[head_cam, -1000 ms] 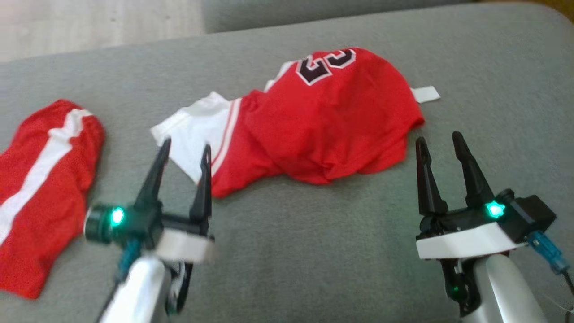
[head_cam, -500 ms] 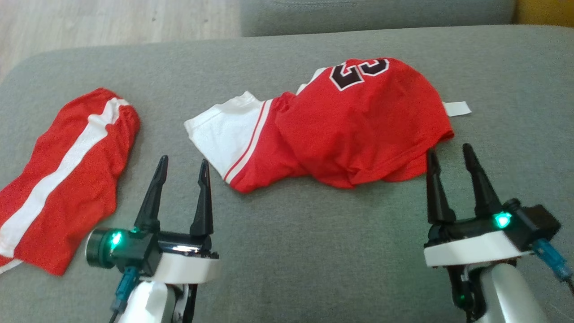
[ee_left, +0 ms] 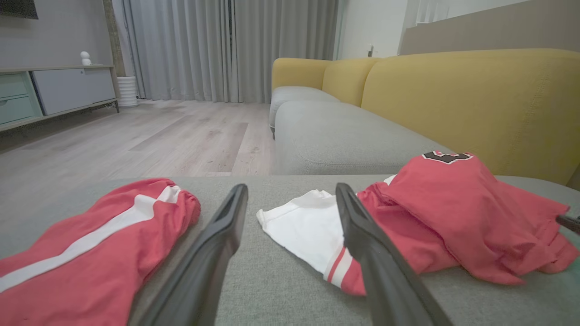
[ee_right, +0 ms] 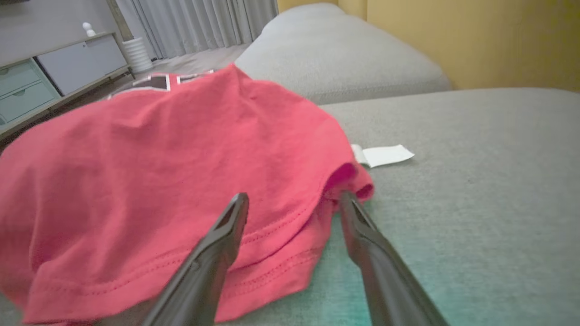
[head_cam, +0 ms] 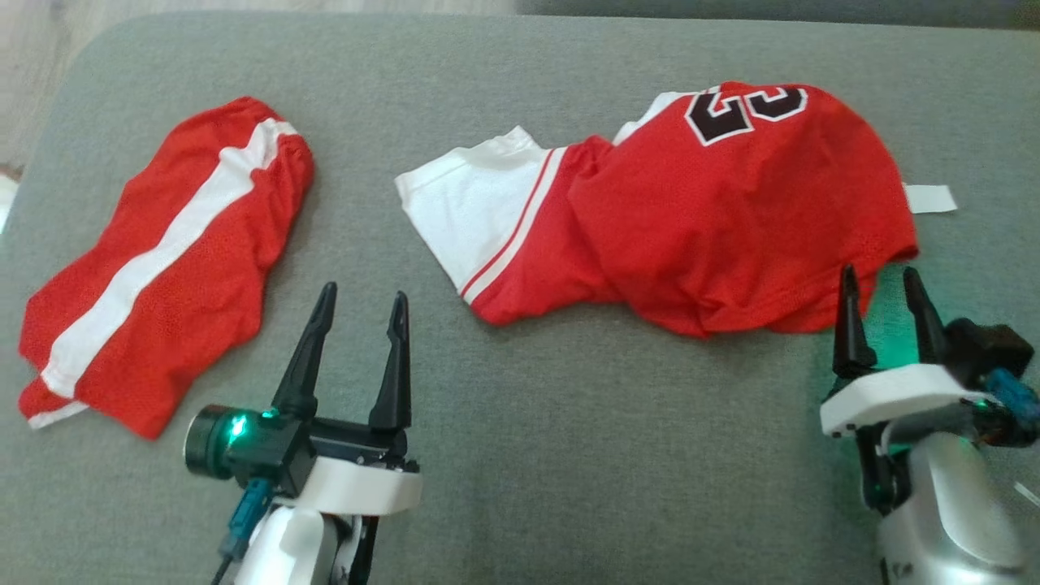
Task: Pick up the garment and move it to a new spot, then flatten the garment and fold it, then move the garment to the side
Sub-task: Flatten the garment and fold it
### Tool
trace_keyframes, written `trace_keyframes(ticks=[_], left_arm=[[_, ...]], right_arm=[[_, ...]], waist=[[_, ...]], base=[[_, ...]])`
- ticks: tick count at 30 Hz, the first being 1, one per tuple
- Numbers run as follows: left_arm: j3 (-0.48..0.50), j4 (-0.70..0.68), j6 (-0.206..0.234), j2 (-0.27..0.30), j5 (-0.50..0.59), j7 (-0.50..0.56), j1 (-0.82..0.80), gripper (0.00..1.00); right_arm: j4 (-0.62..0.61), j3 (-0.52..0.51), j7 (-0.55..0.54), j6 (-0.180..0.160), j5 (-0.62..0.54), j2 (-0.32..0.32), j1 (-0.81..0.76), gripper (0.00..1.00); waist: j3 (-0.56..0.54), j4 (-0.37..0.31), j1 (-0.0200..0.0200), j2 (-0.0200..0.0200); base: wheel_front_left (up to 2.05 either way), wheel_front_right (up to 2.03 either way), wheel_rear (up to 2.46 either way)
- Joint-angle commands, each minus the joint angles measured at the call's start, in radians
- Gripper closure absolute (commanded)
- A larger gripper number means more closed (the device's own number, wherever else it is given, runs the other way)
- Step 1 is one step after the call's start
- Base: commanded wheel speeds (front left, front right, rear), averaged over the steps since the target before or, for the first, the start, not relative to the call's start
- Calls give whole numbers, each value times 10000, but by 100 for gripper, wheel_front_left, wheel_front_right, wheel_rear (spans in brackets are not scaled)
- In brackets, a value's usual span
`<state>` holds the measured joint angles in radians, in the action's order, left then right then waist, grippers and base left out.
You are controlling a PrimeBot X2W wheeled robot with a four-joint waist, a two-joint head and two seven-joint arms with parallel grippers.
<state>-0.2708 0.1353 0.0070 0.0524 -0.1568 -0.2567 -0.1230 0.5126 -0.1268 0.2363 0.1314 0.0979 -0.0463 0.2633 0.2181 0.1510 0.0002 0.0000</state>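
you find the red jersey (head_cam: pixel 731 211) crumpled on the grey cushion (head_cam: pixel 569 455), not yet lifted. right gripper (head_cam: pixel 879 272), fingers apart, is at its hem; left gripper (head_cam: pixel 364 290), likewise apart, holds nothing. moving, flattening and folding are all outstanding.

Count: two red garments, one numbered jersey (head_cam: pixel 731 211) and one pair of white-striped shorts (head_cam: pixel 162 268). One white tag (head_cam: pixel 930 198), one grey cushion (head_cam: pixel 569 447) under them. On my end, two grippers: left gripper (head_cam: pixel 364 290), right gripper (head_cam: pixel 879 270).
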Motion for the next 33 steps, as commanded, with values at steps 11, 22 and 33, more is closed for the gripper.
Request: trace_keyframes(ticks=[11,22,33], left_arm=[[-44,-191,45,-20,-178,-51,-606,0],[192,-221,136,-21,-317,-51,-509,0],[232,-312,242,-21,-417,-51,-181,0]], right_arm=[[3086,170,236,-7,874,-39,1968,22],[2056,-419,252,-7,-315,-39,2062,100],[596,-3238,-669,-7,-2977,-539,1883,50]], waist=[[267,387,-2,0],[-203,-340,-2,0],[-896,-1138,-2,0]], base=[[0,0,0],[0,0,0],[0,0,0]])
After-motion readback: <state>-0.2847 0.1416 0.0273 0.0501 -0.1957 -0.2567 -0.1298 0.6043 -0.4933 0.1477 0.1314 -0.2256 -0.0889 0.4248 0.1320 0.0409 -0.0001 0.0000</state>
